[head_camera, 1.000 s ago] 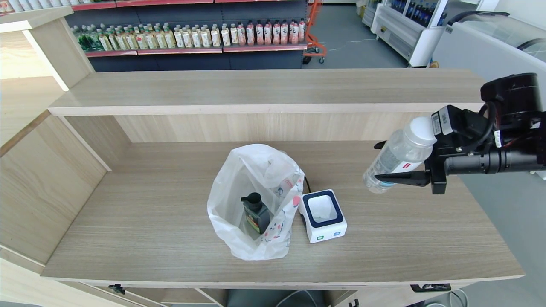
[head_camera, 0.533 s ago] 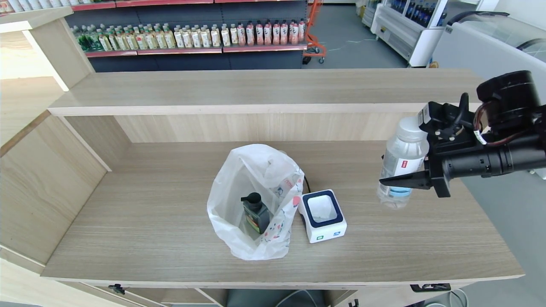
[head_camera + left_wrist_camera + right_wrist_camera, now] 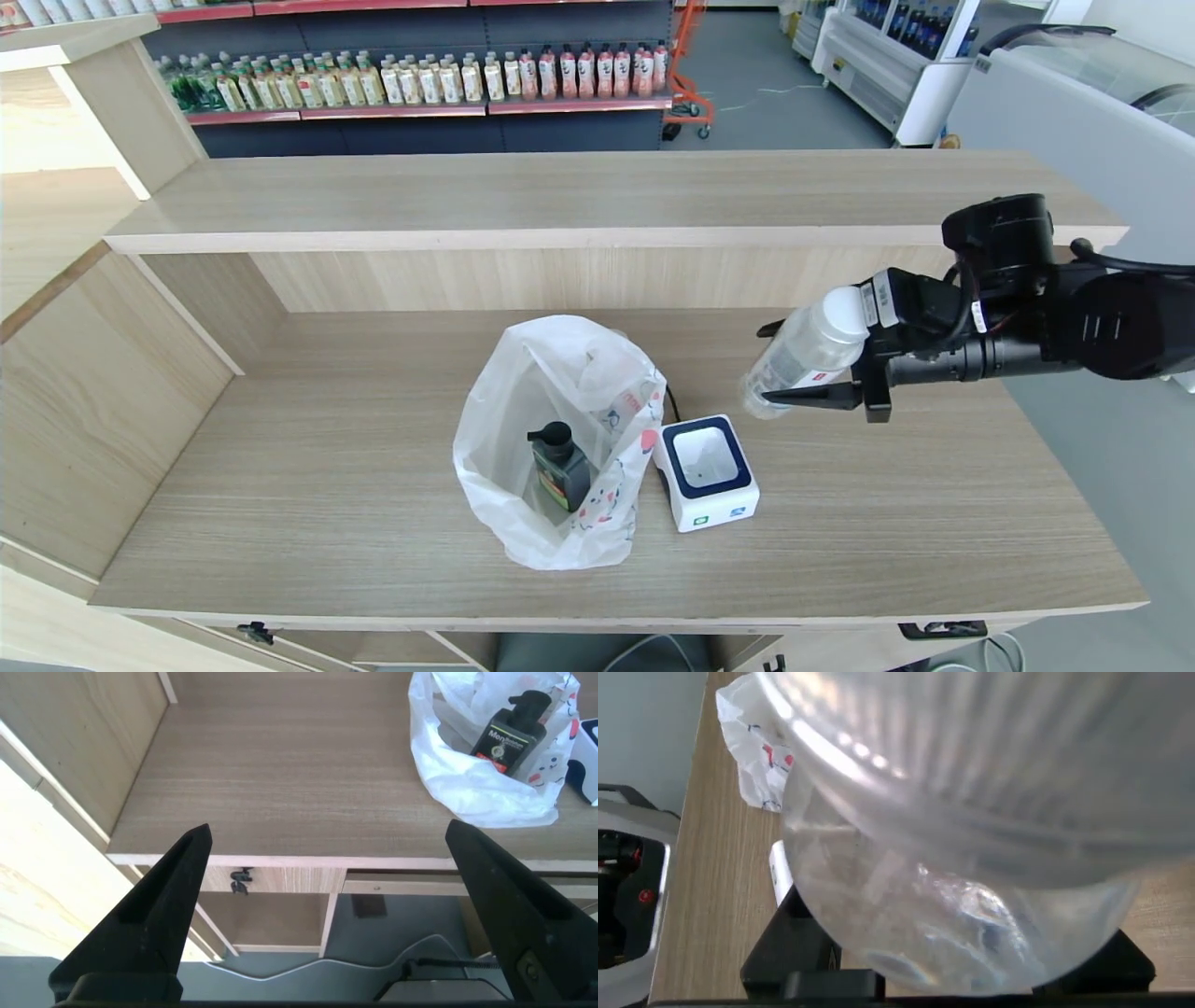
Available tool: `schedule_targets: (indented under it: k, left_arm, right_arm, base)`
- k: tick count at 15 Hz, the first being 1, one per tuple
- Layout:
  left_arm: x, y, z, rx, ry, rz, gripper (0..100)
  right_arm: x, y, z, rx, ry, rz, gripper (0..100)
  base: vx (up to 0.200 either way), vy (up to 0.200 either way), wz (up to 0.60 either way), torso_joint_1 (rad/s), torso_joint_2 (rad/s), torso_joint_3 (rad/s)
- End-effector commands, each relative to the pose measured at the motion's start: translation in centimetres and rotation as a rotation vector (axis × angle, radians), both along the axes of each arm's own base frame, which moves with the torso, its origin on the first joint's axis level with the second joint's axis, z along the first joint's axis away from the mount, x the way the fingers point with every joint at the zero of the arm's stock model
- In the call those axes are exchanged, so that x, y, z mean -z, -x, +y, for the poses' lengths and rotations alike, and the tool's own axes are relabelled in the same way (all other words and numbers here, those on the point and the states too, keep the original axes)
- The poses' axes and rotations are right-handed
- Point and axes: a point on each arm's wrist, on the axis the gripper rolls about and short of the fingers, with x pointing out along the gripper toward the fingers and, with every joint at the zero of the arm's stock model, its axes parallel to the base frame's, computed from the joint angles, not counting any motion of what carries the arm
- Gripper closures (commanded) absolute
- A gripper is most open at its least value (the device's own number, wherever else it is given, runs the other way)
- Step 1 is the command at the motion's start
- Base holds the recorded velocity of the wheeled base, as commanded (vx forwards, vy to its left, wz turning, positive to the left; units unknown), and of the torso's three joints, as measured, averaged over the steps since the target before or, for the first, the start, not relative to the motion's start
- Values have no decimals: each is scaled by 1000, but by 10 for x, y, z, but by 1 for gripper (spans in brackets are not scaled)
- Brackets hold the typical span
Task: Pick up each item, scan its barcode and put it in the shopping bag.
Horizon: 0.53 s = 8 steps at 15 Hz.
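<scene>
Water bottle [image 3: 808, 349] tilts in right tool [image 3: 764, 365]; left tool [image 3: 327, 833] gapes toward shopping bag [image 3: 467, 777].

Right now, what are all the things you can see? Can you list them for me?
Counter: one, light wood, in front of the robot.
Bag: one, white with small coloured prints, open, mid-counter.
Dark bottle: one, dark with a black pump top, standing in the bag.
Scanner: one, white with a dark blue rim, on the counter, close by the bag's right side.
Water bottle: one, clear with a white cap, tilted, held above the counter.
Drinks: many, green, yellow and pink, on the far shelf.
Right gripper: black, shut on the water bottle.
Left gripper: black, open, by the counter's front edge.
</scene>
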Motion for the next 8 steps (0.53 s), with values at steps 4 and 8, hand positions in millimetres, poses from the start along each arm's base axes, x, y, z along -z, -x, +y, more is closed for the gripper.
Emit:
schedule_targets:
  k: [4,8]
  left_arm:
    - [0,0,0,0,0,0,0]
    - [0,0,0,0,0,2,0]
  right_arm:
    - [30,-18,14,-96,23,-41,100]
    - [47,-25,14,-169,50,-121,100]
  base:
    - [0,0,0,0,0,0]
    - [0,0,0,0,0,0]
